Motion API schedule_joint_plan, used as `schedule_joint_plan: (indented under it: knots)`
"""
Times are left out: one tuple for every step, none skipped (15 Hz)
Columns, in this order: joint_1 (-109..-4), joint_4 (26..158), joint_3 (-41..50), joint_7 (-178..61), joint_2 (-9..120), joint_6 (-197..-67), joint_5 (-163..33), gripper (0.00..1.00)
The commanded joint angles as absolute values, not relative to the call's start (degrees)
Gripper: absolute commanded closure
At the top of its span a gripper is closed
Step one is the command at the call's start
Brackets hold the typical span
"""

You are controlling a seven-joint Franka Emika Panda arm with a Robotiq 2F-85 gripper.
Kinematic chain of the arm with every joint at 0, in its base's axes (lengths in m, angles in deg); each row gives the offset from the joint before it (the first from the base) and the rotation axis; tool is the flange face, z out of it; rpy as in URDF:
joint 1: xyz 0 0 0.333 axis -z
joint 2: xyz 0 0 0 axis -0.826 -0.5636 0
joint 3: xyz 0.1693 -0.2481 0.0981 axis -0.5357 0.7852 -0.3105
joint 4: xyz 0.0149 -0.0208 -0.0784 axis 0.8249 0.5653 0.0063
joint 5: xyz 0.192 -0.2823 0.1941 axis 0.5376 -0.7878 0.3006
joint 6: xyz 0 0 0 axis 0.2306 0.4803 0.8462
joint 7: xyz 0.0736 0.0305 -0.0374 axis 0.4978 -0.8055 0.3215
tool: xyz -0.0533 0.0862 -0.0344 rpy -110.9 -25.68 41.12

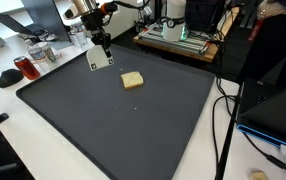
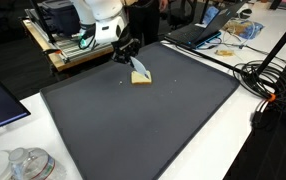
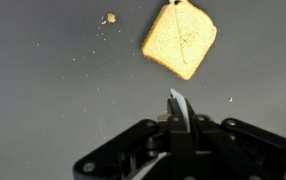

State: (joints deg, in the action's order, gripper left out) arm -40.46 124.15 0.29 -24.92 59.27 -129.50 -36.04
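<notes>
In an exterior view the pincer (image 1: 102,48) hangs over the far left part of a dark mat (image 1: 103,125), its jaws together on the top edge of a white card (image 1: 101,61) that hangs down flat. A yellow slab (image 1: 132,80) lies on the mat to the right and nearer, apart from the card. The card looks thin, light and somewhat bendy, so it is best gripped along an edge, as here. The mat covers most of a white desk (image 1: 43,152), with cables (image 1: 223,120) trailing down the right side. In an exterior view from the opposite side, the pincer (image 2: 129,55) sits just above the slab (image 2: 141,79) and the card (image 2: 140,68) slants down toward it; whether they touch cannot be told here. The mat (image 2: 143,125) seems matte and grippy, the desk (image 2: 233,162) is crowded along its far edge, and a laptop (image 2: 198,35) stands beyond the mat. In the wrist view the pincer (image 3: 176,125) is clamped on the card (image 3: 176,103), seen edge-on as a narrow blade, and a strip of mat (image 3: 53,90) shows between its tip and the slab (image 3: 179,38). The slab looks porous, soft and light, like bread or sponge, likely to crumble or squash. It would be safest held by opposite sides or lifted from beneath. A crumb (image 3: 110,17) lies to its left.
</notes>
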Motion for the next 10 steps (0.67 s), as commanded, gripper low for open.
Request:
schedule_joint_plan:
  knots:
    - [-38.5,129.3,1.8,-16.5,63.1,-129.0,-29.2,0.99]
    - [-38.3,130.4,2.4,-15.0,63.6,-129.2,-28.0,0.99]
    - [-38.1,131.4,3.0,-13.6,64.2,-129.0,-27.0,0.99]
    - [-38.2,132.4,3.6,-12.4,64.7,-129.3,-26.0,0.99]
    - [-38.2,133.4,4.2,-11.2,65.3,-129.4,-24.8,0.99]
    - [-38.3,134.5,4.8,-10.1,65.9,-129.7,-23.8,0.99]
    - [-38.4,135.5,5.4,-9.0,66.6,-129.7,-22.6,0.99]
    - [-38.6,136.7,5.9,-8.2,67.4,-130.3,-21.8,0.99]
    - [-38.9,138.0,6.4,-7.7,68.3,-130.6,-21.1,0.99]
    - [-39.4,139.4,7.0,-8.6,69.2,-131.7,-21.7,0.99]
